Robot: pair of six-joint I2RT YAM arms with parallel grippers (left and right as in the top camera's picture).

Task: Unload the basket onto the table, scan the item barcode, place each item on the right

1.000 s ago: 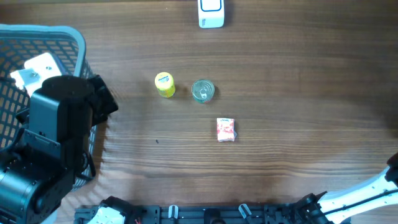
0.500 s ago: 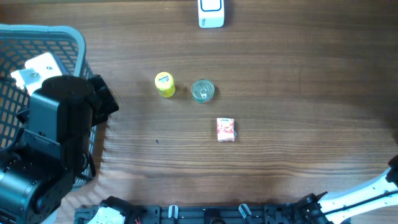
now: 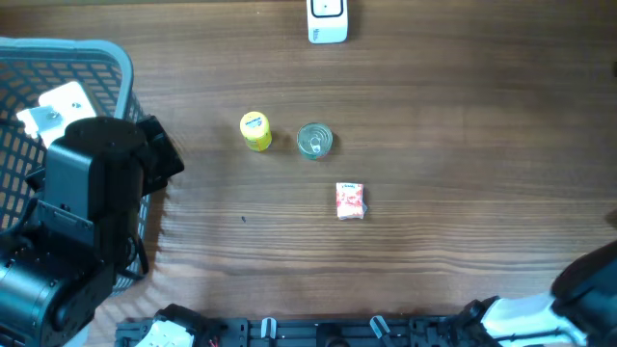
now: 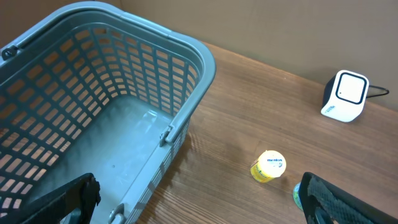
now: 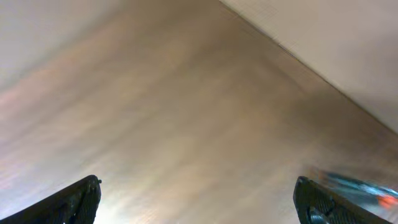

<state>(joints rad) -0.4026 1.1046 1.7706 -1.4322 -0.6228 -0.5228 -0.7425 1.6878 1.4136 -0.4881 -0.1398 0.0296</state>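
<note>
Three items stand on the wooden table: a yellow-lidded tub [image 3: 255, 130], a green can [image 3: 314, 141] and a red-and-white packet [image 3: 350, 200]. The white scanner [image 3: 327, 19] sits at the far edge. My left gripper [image 4: 199, 208] is open and empty, hovering over the basket's right rim, with the yellow tub [image 4: 268, 167] and the scanner [image 4: 344, 95] ahead of it. My right gripper [image 5: 199, 205] is open and empty over blurred table, with a teal-and-orange object at the lower right of its view. Its arm [image 3: 588, 284] is at the bottom right corner, far from the items.
A grey-blue mesh basket [image 3: 92, 58] fills the left side, and its inside [image 4: 93, 106] looks empty in the left wrist view. The bulky left arm [image 3: 87, 202] overlaps the basket's right wall. A white object [image 3: 53, 108] shows over the basket.
The right arm has shifted at the bottom right corner; its pale link has given way to a dark part. The left arm and the three items have not moved.
</note>
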